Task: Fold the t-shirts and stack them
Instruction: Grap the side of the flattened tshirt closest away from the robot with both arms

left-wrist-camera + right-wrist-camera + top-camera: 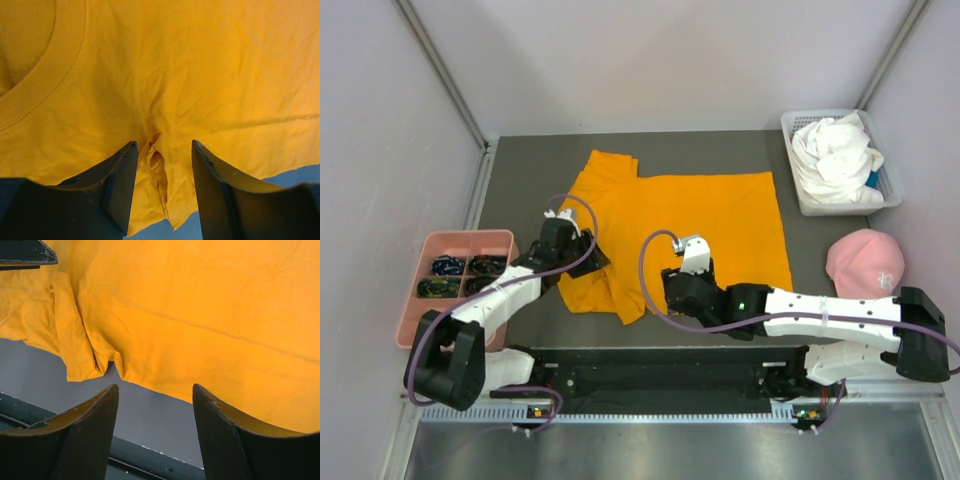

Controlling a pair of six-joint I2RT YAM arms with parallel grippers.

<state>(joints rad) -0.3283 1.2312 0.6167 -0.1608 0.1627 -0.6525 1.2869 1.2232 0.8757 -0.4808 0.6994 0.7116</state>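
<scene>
The job looks barely begun: the orange t-shirt [690,225] lies mostly flat on the surface [520,180], with only its left edge rumpled and no clean fold. The white t-shirt [835,155] sits crumpled in a basket [840,208] past the orange t-shirt's far right corner. The left pincer [162,150] stands spread astride a pleat at its near-left edge, and the right pincer [156,392] is spread and empty over its near hem. Folding and stacking both remain.

The grey table [520,190] carries an orange t-shirt [710,220], a white basket [840,208], a pink cap [865,265] and a pink tray [445,318].
</scene>
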